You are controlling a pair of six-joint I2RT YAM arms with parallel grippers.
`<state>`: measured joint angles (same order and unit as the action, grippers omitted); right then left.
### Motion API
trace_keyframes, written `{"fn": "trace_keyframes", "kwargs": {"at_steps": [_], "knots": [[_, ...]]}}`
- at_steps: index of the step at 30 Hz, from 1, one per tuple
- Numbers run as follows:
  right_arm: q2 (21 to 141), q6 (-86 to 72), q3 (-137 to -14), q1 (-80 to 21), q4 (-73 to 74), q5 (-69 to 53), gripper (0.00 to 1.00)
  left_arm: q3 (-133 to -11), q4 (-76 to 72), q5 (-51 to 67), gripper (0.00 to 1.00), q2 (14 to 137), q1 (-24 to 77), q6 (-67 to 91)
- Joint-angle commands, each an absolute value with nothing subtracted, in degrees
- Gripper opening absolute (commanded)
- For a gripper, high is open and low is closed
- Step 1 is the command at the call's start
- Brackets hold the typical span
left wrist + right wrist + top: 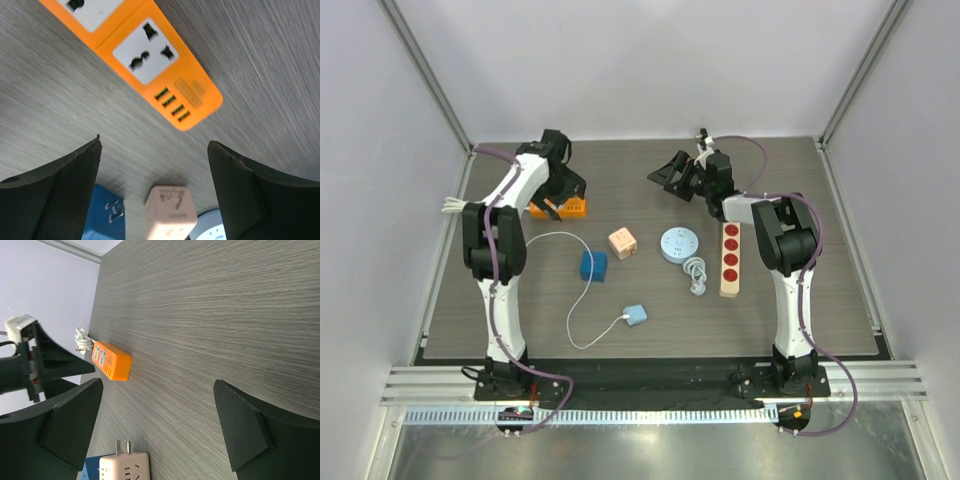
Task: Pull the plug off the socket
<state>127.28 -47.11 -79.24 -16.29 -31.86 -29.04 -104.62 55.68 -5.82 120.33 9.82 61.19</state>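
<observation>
The left tool [154, 142] hovers wide open near the orange socket strip [165, 75]; the right tool [158, 384] is wide open too.

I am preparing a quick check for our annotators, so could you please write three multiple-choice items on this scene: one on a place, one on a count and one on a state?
1. Where on the table does the orange power strip lie?
A. far left part, by the left end effector
B. near right corner
C. dead centre

2. How many red sockets does the wooden strip carry?
A. two
B. four
C. seven

3. In what state is the left end effector?
A. shut on the orange power strip
B. open, holding nothing
C. shut and empty

Answers:
1 A: the top view shows the strip at the far left, right at that arm's wrist.
2 B: four red discs sit in one row along the wood.
3 B: the left wrist view shows its fingers wide apart with nothing held between them.
</observation>
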Motion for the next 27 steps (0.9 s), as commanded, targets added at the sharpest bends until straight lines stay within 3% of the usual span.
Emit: {"fn": "trace_keyframes", "kwargs": {"at_steps": [1,9,15,27], "knots": [[127.35,-47.11,-81.3,-15.47,-33.48,-29.18,0.98,-112.75,64.16,-10.72,0.88,124.27,9.84,68.11],[127.97,-48.78,-81.39,-14.06,-34.01,-29.97,0.98,-118.74,68.03,-10.91,0.89,130.6,7.91,77.78],[128.76,-50.01,-81.82,-13.97,-34.72,-30.85,0.98,-118.3,66.53,-5.54,0.88,134.12,5.19,81.82],[128.67,-50.45,-82.09,-13.8,-34.98,-31.2,0.99,-119.53,66.18,-6.24,0.88,139.39,4.22,90.44]]}}
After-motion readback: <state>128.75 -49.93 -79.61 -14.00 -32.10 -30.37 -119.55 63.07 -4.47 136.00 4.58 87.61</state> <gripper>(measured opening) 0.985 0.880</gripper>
